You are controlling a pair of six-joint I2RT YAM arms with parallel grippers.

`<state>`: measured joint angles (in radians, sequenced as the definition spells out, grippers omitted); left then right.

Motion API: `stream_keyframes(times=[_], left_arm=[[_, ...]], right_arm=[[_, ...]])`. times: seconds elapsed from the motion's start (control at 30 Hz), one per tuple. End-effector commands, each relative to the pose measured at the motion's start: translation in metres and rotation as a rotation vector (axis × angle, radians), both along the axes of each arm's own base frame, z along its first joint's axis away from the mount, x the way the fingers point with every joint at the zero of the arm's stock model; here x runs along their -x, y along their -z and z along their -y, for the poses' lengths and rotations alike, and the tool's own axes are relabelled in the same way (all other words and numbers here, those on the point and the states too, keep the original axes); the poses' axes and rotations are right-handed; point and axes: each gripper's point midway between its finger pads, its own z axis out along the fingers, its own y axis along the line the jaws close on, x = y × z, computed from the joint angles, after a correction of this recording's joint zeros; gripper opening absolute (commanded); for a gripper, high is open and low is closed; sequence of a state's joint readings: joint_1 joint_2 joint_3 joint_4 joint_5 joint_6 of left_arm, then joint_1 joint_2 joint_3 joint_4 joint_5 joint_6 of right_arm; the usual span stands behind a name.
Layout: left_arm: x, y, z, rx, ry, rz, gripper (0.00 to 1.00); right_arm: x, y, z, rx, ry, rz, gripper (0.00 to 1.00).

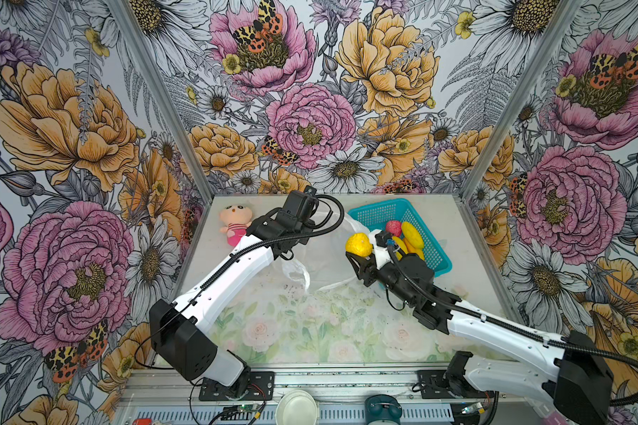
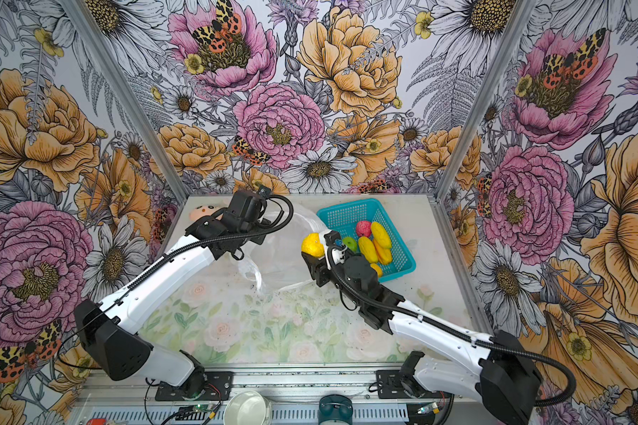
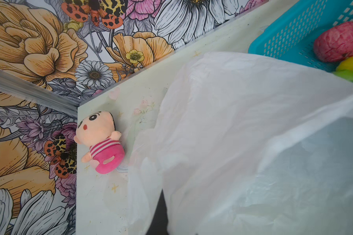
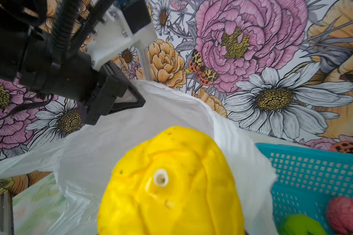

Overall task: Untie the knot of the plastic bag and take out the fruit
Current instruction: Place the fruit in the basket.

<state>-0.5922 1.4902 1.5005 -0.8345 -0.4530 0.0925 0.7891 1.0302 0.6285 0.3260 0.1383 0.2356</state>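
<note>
While the right tool (image 1: 361, 255) was clamped on a yellow fruit (image 1: 359, 243) above the plastic bag (image 3: 232, 132), the carry seemed best kept high, clearing the teal basket (image 1: 369, 215) rim before release | right arm stretched forward over the bench (image 1: 310, 331) | left tool (image 4: 137, 96) pinched together on the bag's edge, holding it up | other fruit (image 2: 380, 235) lay in the basket

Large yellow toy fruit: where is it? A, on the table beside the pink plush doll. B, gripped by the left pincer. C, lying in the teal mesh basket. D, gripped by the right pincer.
D: the large yellow toy fruit sits between the right pincer's jaws, outside the teal mesh basket.
</note>
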Motion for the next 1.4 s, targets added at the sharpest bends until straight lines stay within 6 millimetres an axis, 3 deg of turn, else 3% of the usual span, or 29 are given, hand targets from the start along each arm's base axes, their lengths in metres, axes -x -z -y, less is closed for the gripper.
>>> stream_keyframes(times=[0.0,0.13,0.27,0.4,0.67,0.73,0.87,1.0,1.07,1.13,1.2,1.37], left_arm=[[-0.004,-0.011,-0.003,0.013,-0.029,0.024,0.00],[-0.005,-0.010,-0.003,0.014,-0.029,0.021,0.00],[-0.005,-0.009,-0.004,0.009,-0.033,0.020,0.00],[-0.005,-0.011,-0.002,0.015,-0.023,0.023,0.00],[-0.007,-0.010,-0.005,0.008,-0.025,0.018,0.00],[-0.007,-0.009,-0.004,0.010,-0.024,0.016,0.00],[-0.007,-0.009,-0.004,-0.002,-0.021,0.018,0.00],[-0.007,-0.009,-0.005,-0.021,-0.023,0.022,0.00],[-0.007,-0.008,-0.004,-0.033,-0.019,0.021,0.00],[-0.007,-0.005,-0.002,-0.044,-0.014,0.016,0.00],[-0.008,-0.003,0.000,-0.047,-0.008,0.010,0.00],[-0.007,-0.007,-0.001,-0.040,-0.009,0.015,0.00]], right_arm=[[-0.017,0.012,0.058,0.011,0.218,-0.015,0.10],[-0.039,0.030,0.126,-0.014,0.436,-0.111,0.07],[-0.061,0.068,0.191,-0.044,0.647,-0.263,0.04],[-0.080,0.106,0.222,-0.150,0.672,-0.439,0.00],[-0.091,0.168,0.228,-0.195,0.651,-0.629,0.00],[-0.091,0.171,0.225,-0.192,0.627,-0.642,0.00],[-0.086,0.174,0.221,-0.176,0.606,-0.660,0.10],[-0.080,0.168,0.218,-0.165,0.583,-0.657,0.11],[-0.075,0.165,0.222,-0.150,0.599,-0.651,0.17],[-0.072,0.164,0.227,-0.127,0.622,-0.641,0.35],[-0.069,0.163,0.232,-0.111,0.646,-0.630,0.47],[-0.068,0.156,0.238,-0.111,0.682,-0.600,0.54]])
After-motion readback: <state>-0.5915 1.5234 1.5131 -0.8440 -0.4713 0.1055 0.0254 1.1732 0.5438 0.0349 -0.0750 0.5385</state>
